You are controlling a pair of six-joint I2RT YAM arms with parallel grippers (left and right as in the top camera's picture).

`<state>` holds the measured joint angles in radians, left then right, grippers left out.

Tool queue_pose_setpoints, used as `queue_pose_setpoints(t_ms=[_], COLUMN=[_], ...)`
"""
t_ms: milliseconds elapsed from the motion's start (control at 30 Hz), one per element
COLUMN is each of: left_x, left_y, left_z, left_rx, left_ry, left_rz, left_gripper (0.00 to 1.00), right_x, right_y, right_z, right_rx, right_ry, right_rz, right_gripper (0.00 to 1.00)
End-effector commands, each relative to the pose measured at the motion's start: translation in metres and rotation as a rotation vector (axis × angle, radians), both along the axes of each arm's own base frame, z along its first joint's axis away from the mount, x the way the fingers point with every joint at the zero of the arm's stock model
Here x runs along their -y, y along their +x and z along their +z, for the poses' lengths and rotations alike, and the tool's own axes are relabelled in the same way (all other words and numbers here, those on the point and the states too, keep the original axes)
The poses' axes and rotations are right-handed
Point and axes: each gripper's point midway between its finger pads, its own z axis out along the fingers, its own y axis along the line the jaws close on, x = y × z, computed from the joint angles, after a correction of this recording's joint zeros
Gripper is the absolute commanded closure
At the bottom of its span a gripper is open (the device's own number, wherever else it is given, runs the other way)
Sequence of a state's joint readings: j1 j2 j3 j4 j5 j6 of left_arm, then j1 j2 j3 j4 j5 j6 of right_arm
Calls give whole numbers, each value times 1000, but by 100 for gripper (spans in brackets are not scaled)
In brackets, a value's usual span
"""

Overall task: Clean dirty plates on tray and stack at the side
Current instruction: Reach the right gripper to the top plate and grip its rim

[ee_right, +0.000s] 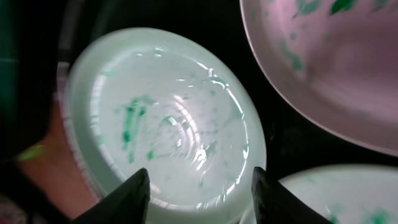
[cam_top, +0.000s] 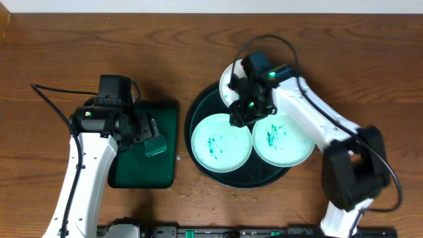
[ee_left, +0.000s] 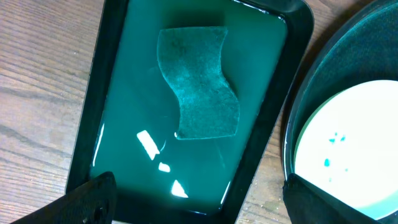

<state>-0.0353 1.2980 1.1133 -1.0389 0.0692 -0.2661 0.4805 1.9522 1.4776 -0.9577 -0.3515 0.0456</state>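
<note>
Three white plates smeared teal lie on the round dark tray [cam_top: 198, 109]. One plate [cam_top: 221, 142] is at the left, one [cam_top: 283, 139] at the right, and a back plate [cam_top: 227, 80] overhangs the far rim. My right gripper [cam_top: 243, 114] hovers at the left plate. In the right wrist view its jaws [ee_right: 200, 171] stand apart over the near rim of that plate [ee_right: 168, 112]; I cannot tell if they touch it. My left gripper [cam_top: 149, 135] hangs open and empty over the rectangular green tray [cam_top: 168, 112].
A teal sponge [ee_left: 199, 87] lies in the rectangular tray [ee_left: 273, 124], which holds shiny liquid. The round tray's rim [ee_left: 301, 118] sits just right of it. Crumbs dot the wood [cam_top: 198, 188] in front of the round tray.
</note>
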Motion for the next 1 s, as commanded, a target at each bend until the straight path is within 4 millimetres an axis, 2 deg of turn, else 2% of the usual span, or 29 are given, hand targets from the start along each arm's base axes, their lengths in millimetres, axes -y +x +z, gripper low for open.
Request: queue_pose_setpoints(t_ms=[0,167,367,667,967], left_x=[0,0,0,0,-1], left_y=[5,5,5,5,5], left_z=[6,6,6,6,6], left_rx=[19,19,19,19,19], left_ry=[-2,-2,-2,-2,-2], left_rz=[10,10,10,10,11], left_gripper=[14,14,14,14,14], right_x=[-7,-7,11,17,19], right_y=[-3,4,14,1,-7], right_z=[-13,-18,-26,-29,-38], right_rx=[-30,-25,5,-47,-76], right_ry=[4,-4,-114,-151,-152], right_rz=[0,-48,-137,-135,-132], right_gripper=[47,49,52,56,67])
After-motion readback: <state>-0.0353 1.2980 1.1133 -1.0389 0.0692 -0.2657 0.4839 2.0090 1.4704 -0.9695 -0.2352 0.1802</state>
